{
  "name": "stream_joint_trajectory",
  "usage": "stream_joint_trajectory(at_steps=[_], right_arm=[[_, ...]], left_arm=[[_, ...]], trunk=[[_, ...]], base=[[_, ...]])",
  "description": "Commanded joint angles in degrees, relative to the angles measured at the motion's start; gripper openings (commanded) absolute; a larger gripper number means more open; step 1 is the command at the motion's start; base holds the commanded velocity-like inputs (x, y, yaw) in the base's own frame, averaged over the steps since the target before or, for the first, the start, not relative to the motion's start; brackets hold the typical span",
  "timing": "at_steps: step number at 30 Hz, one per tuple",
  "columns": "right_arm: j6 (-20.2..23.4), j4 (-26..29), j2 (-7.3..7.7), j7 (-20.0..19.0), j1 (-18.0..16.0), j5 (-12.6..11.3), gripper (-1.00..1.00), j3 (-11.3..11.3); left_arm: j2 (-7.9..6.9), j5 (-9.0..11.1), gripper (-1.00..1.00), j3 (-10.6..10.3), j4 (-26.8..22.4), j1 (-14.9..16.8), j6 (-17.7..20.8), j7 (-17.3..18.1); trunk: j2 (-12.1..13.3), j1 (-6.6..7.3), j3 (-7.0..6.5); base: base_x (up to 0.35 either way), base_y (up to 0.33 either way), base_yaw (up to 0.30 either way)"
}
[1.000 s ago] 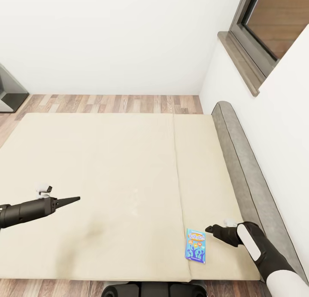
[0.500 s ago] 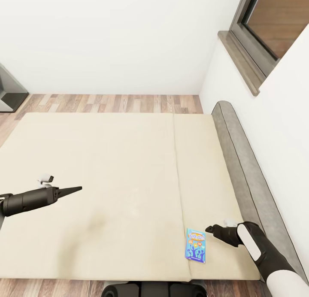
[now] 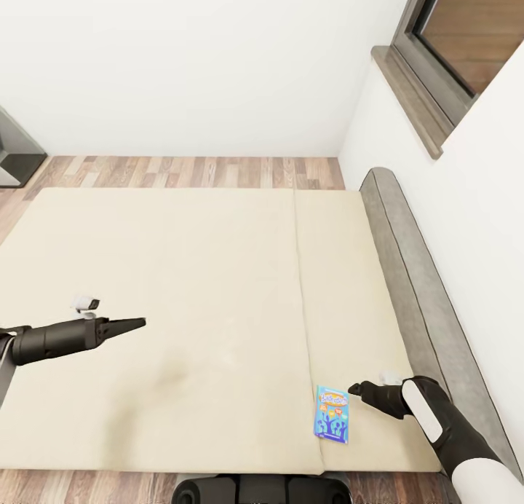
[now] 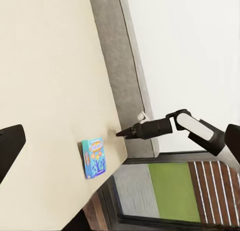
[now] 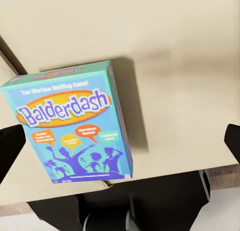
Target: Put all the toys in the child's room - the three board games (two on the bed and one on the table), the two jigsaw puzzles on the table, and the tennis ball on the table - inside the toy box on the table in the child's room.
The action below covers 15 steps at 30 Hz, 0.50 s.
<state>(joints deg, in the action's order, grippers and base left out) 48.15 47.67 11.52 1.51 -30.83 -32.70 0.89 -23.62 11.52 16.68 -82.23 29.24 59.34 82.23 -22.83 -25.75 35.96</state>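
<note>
Because the light-blue printed board game box (image 3: 332,414) lies flat at the beige mattress's (image 3: 182,285) six-o'clock edge, the spread right gripper (image 3: 356,389) at its three o'clock could nudge it off; the left gripper (image 3: 138,321) looks spread too.

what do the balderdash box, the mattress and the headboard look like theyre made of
Board game box: probably printed cardboard with a slightly glossy finish, given its crisp edges and flat colour artwork.
Mattress: plain beige matte fabric, apparently soft, with a seam between its two sections.
Headboard: grey upholstery, felt-like, judging by its mottled matte surface and rounded edge.
</note>
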Motion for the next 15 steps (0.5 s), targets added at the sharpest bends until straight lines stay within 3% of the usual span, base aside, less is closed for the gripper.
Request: stream_joint_trajectory(at_steps=[1, 6, 15], right_arm=[[0.27, 0.06, 0.00, 0.16, -0.02, -0.26, 1.00, 0.07], [0.28, 0.09, -0.08, 0.16, -0.02, -0.26, 1.00, 0.07], [0.21, 0.14, -0.17, 0.16, -0.02, -0.28, 1.00, 0.07]], left_arm=[[-0.05, 0.04, 1.00, -0.04, -0.01, 0.03, 0.60, 1.00], [-0.44, -0.20, 1.00, -0.02, -0.06, 0.03, 0.60, 6.90], [-0.48, -0.44, 1.00, 0.11, -0.07, 0.03, 0.60, 7.77]], trunk=[[-0.09, -0.03, 0.14], [-0.09, -0.03, 0.55], [-0.09, -0.03, 1.38]], base=[[0.000, 0.000, 0.000], [0.000, 0.000, 0.000], [0.000, 0.000, 0.000]])
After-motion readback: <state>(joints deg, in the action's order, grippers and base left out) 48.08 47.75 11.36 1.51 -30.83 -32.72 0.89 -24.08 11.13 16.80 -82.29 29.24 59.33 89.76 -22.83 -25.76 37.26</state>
